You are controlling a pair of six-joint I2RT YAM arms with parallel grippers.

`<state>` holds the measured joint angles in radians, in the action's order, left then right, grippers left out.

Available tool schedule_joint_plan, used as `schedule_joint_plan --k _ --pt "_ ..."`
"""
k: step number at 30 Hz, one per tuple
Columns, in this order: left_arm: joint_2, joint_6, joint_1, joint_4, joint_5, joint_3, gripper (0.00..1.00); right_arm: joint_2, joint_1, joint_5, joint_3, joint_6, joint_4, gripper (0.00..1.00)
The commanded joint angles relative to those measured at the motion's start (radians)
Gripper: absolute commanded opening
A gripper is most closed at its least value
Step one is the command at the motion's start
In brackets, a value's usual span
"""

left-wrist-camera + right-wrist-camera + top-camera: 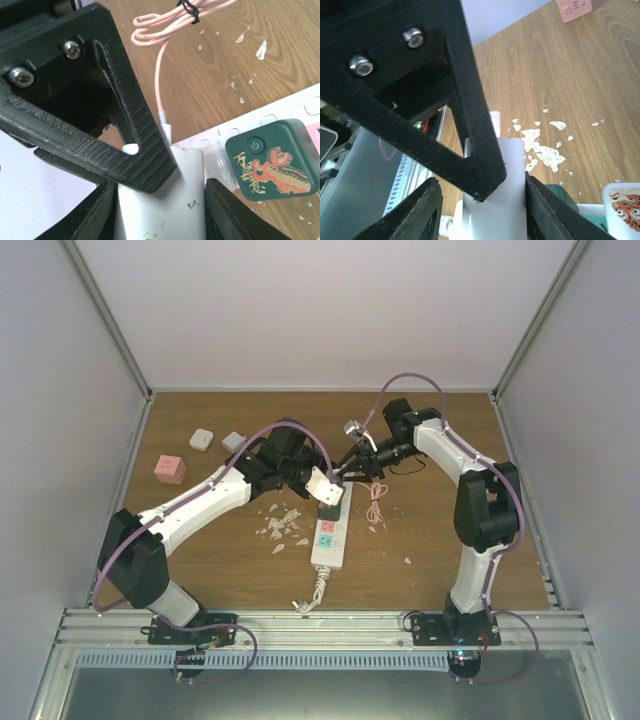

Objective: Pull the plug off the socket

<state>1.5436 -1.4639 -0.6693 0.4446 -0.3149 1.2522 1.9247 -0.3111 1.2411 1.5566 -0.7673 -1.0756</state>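
Top view: locate the socket (328,538) lying lengthwise on the table (450,540), short cord toward the arm bases, with the plug (326,486) at its far end. Note the left gripper (316,482) and the right gripper (348,476) meeting on that plug from opposite sides, with nothing pinning the strip down. Expect, on any upward pull, a risk of lifting or dragging the whole strip instead of parting the plug, should it be plugged in. Cannot tell from here whether seated in or clear of the outlet. Left wrist view: read the left jaws as pinching the plug, own fingers (95,215) pressed to both white flanks, pink cable (159,75) entering the top. Watch the ribbed black finger (100,145) crossing the plug's upper edge, judged to belong to the other arm: danger of finger-to-finger collision during a pull. Keep clear of the green adapter (272,167) on the strip, near the plug: risk of knocking it. Right wrist view: read the right jaws as slightly spread, one finger against the plug, the other standing off with a visible gap, hence no pinch. Treat the support as one-sided: possible twisting of the plug in the left grip, or a slip on the smooth casing. Avoid snagging the cable.
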Motion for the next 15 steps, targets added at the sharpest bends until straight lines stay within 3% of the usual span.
schedule_joint_plan --k 1,6,15 --pt "-0.007 0.035 0.056 -0.037 -0.015 0.026 0.25 0.003 0.024 0.092 0.04 -0.011 -0.066 0.57" --pt "-0.013 0.067 0.116 -0.028 -0.074 0.035 0.23 -0.014 0.065 0.094 0.051 0.006 -0.042 0.78" --pt "0.038 0.215 0.338 -0.007 -0.233 0.112 0.23 -0.089 0.2 0.088 -0.035 0.132 0.153 0.88"
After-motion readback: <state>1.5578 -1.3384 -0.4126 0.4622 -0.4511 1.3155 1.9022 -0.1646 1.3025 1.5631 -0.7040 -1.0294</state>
